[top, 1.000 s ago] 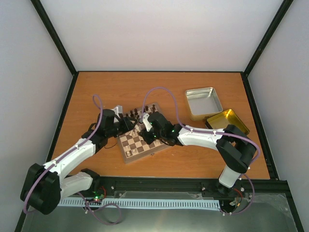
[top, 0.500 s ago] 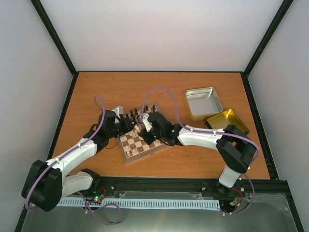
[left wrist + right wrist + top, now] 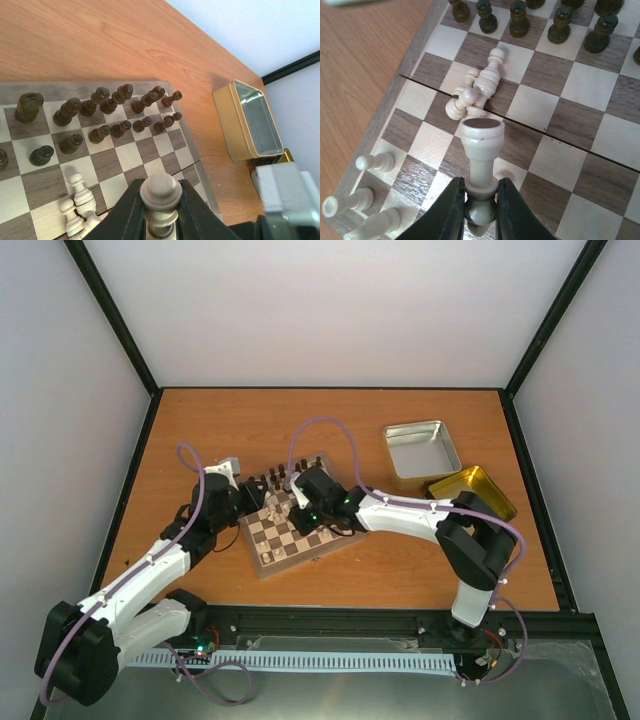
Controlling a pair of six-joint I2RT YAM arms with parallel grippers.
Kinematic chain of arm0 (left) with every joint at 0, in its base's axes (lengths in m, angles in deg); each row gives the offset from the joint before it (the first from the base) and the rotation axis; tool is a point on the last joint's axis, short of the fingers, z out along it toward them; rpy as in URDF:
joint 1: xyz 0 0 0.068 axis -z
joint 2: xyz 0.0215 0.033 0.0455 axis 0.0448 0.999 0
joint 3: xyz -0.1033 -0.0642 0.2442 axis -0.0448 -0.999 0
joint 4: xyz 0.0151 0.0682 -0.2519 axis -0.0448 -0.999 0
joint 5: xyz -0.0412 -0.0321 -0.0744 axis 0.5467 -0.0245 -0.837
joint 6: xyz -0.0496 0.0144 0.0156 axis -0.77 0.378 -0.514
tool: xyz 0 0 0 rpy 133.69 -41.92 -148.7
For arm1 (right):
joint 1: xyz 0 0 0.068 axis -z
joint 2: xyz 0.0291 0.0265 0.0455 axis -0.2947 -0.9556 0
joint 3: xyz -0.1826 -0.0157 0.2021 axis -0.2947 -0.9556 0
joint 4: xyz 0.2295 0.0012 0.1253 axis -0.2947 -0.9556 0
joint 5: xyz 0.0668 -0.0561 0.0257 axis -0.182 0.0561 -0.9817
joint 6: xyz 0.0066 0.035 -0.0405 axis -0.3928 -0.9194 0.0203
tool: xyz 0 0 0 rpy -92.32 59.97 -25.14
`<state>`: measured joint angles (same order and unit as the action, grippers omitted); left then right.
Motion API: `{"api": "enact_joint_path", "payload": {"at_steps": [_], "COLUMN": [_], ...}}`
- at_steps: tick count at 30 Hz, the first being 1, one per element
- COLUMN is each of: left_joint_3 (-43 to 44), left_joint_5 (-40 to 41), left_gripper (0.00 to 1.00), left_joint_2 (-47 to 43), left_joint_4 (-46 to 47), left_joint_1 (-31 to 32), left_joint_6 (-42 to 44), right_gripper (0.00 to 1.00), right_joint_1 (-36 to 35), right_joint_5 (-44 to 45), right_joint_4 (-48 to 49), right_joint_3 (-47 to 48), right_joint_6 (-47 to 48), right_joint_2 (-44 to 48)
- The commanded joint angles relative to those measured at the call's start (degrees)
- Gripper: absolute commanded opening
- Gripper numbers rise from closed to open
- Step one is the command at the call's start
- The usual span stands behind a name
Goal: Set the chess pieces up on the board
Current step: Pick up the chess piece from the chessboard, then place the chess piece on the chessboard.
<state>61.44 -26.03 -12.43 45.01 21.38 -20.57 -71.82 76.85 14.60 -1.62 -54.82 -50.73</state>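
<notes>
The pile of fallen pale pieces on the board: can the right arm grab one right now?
Probably not yet. The right gripper is shut on a pale piece, so it is full. The pile lies close ahead on the board with nothing between.

Cream chess pieces (image 3: 479, 87) lie heaped (some toppled) on the board (image 3: 580, 82).

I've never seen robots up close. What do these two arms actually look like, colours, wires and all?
Both the left arm and the right arm are built of smooth white tube-like shells joined by chunky black rounded joints. A thin lilac cable loops loosely along each. Each arm ends in two slim, dark, almost black fingers that taper toward their tips.
</notes>
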Motion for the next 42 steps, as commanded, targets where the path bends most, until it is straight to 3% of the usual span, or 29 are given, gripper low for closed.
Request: {"api": "enact_joint_path", "payload": {"at_steps": [1,8,15,22,25,32,37,42], "left_joint_3": [-0.06,-0.24,-0.43,0.15,1.03,3.55,4.1,4.51], "left_joint_5": [2.74,3.42,2.87,0.47,-1.3,-8.22,-11.67,-14.16], "left_gripper": [0.05,0.06,0.08,0.09,0.09,0.11,0.12,0.12], "left_joint_2": [-2.02,-4.15,-5.88,-7.0,-7.79,-9.53,-10.5,-11.22], "left_joint_4": [-1.38,-3.55,-4.42,-5.05,-5.17,-5.25,-4.85,-5.12], "left_joint_1": [-0.39,-0.39,-0.39,-0.4,-0.39,-0.39,-0.39,-0.39], "left_joint_6": [1.85,1.59,1.89,1.97,1.47,-2.55,-5.8,-6.84], "right_gripper": [0.08,0.13,0.36,0.41,0.43,0.56,0.63,0.59], "right_joint_1": [0.45,0.77,1.33,1.33,1.33,0.96,-0.31,-0.37], "right_joint_5": [1.81,2.54,4.77,5.73,4.0,-9.92,-10.05,-8.03], "right_joint_4": [-3.65,-4.3,-4.81,-3.67,-0.61,12.04,17.25,19.27], "right_joint_3": [3.42,5.78,5.0,3.96,2.26,-4.55,-4.52,-2.31], "right_joint_6": [-1.43,-3.45,-6.27,-6.54,-5.71,-2.61,-3.1,-4.51], "right_joint_2": [-3.21,-6.67,-5.09,-0.4,2.48,8.84,10.67,9.65]}}
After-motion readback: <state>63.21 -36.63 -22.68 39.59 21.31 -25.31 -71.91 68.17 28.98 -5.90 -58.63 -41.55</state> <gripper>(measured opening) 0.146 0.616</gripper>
